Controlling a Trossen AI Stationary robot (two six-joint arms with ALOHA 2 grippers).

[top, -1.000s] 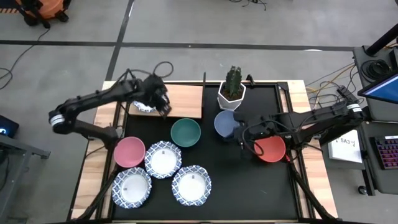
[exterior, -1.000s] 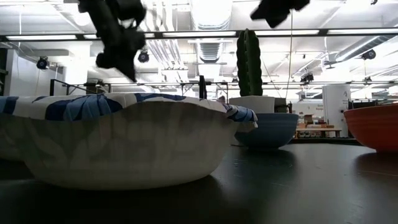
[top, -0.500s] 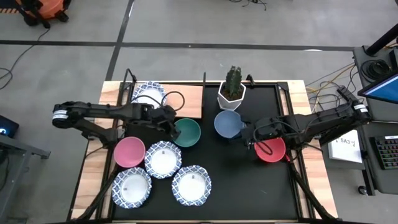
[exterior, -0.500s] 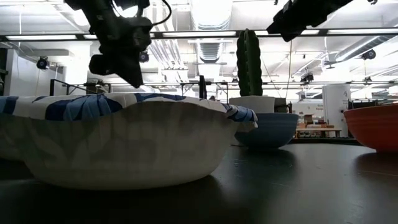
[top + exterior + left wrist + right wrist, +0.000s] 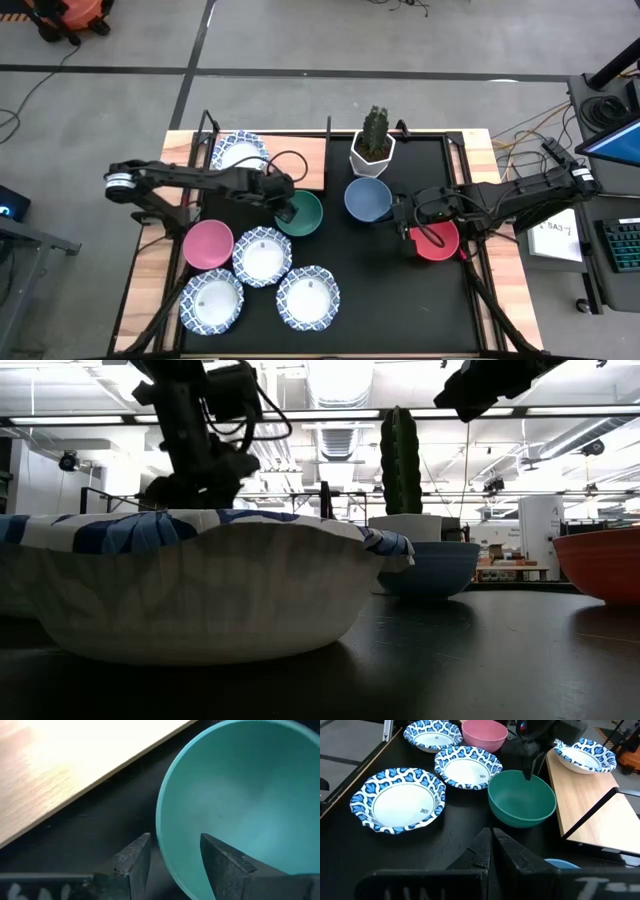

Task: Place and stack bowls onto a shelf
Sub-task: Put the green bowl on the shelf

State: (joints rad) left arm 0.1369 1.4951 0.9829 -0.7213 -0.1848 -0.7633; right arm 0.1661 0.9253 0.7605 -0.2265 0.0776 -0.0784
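The left gripper (image 5: 285, 206) sits at the rim of the green bowl (image 5: 301, 214), on the side facing the shelf (image 5: 295, 162); its fingers (image 5: 134, 861) are parted, one outside the bowl wall and one inside, straddling the rim without yet pressing on it. The green bowl rests on the black surface (image 5: 380, 290) just in front of the shelf's near edge. One white bowl with a blue pattern (image 5: 240, 153) lies on the shelf, at the end farthest from the cactus pot (image 5: 373, 147). The pink bowl (image 5: 208, 244) and three more patterned bowls (image 5: 262, 256) cluster on the surface beyond the green bowl from the shelf. The blue bowl (image 5: 366, 200) stands between the green bowl and the red bowl (image 5: 436, 240), near the cactus pot. The right gripper (image 5: 404, 217) hovers by the red bowl's rim on the side toward the blue bowl, its fingers (image 5: 482, 851) brought together with nothing between them.
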